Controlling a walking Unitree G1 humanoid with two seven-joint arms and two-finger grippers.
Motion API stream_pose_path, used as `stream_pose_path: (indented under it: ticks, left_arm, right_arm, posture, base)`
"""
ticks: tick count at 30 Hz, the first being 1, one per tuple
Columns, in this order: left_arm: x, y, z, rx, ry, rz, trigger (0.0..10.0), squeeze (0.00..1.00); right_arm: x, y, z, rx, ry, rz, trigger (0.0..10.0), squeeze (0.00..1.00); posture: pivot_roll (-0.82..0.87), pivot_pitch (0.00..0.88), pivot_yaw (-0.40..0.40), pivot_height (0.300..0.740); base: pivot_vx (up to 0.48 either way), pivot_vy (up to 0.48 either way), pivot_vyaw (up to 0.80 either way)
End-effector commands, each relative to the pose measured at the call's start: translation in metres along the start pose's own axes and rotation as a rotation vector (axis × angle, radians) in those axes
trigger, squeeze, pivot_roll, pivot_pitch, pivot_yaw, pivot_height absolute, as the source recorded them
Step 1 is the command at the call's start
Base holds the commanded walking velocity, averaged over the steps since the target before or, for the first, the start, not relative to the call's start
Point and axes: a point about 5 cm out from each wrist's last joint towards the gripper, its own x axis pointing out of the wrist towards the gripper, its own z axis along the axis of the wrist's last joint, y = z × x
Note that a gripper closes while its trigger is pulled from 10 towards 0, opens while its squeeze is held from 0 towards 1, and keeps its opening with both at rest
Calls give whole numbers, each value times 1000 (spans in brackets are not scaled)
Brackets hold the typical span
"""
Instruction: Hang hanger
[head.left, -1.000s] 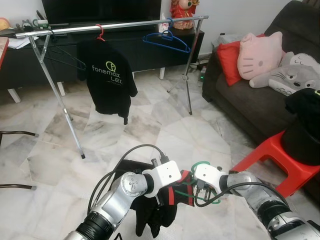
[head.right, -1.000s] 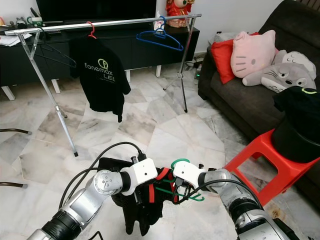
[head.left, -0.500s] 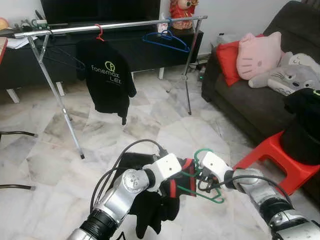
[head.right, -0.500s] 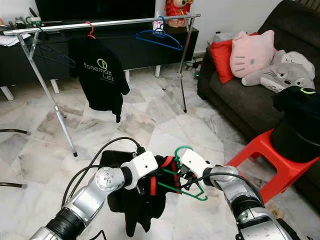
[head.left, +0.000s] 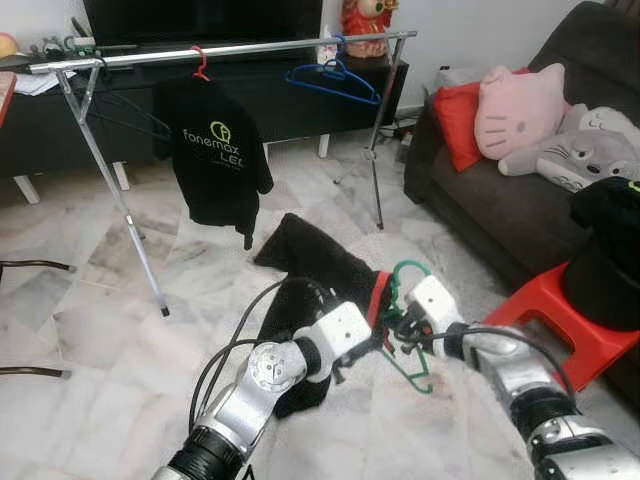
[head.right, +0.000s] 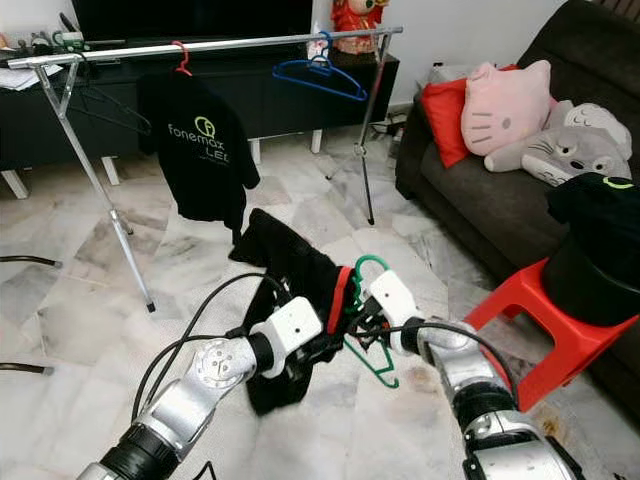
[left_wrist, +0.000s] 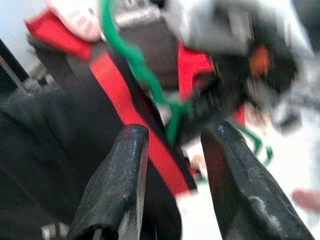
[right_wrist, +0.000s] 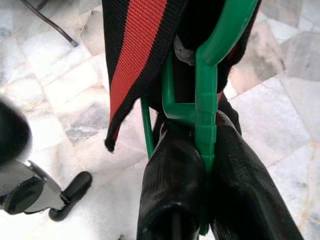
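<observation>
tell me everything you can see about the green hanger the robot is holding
The green hanger looks like thin moulded plastic, with a curved hook at its top and a slim frame hanging below. The right pincer is shut on its neck, holding it roughly upright above the marble floor. A black garment with red trim drapes against it, and the left pincer sits open at that fabric right beside it.

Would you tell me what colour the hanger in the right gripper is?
Green: the hanger is clamped in the right gripper, clearest in the right wrist view.
</observation>
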Motion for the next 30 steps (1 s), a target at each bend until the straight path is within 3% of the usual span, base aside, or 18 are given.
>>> stream_pose_path:
  ticks: [1,6,11,16,30]
  left_arm:
    - [3,5,17,7,-82,26,10000,0]
    - [1,14,29,27,-166,100,10000,0]
    - [-3,22,29,60,-175,151,10000,0]
    - [-6,33,22,164,-126,226,10000,0]
    - [-8,41,17,152,-111,300,10000,0]
  right_arm:
    - [-3,-6,12,-14,-58,-25,0,0]
    - [-6,-9,15,-22,-83,-52,0,0]
    - [-6,-9,18,-28,-105,-62,0,0]
    - [-5,-7,20,-28,-129,-69,0,0]
    - [-8,-7,12,-57,-100,-70,0,0]
  posture:
    - [-80,0,-98,740]
    - [-76,0,-85,740]
    - [-71,0,-76,740]
    - [-66,0,-71,740]
    - [-60,0,-59,740]
  base:
    - [0,0,0]
    - [0,0,0]
    - [0,0,0]
    - [0,0,0]
    - [0,0,0]
